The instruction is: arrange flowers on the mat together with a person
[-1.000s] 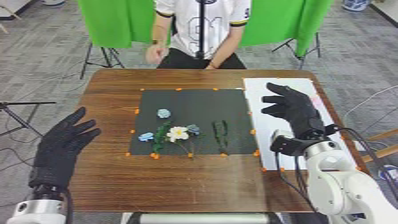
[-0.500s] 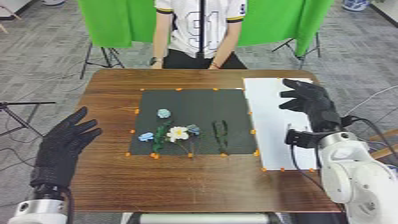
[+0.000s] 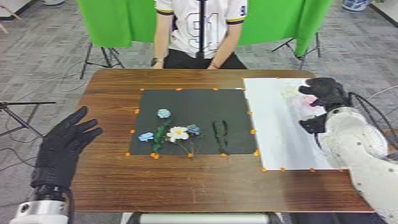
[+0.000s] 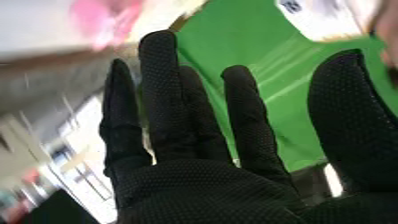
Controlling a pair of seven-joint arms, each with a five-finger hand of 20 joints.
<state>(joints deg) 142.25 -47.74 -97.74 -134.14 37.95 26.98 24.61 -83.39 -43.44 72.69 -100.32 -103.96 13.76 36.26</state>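
Fingers (image 4: 160, 90) of the right hand (image 3: 327, 91) are straight and apart, holding nothing; the pink flower (image 3: 310, 100) lies on the white sheet (image 3: 280, 135), just left of that hand; the pale flower (image 3: 290, 92) lies farther left; the left hand (image 3: 55, 147) is well apart.

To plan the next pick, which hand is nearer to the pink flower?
Right. The right hand is close to the pink flower on the white sheet; the left hand is left of the dark mat.
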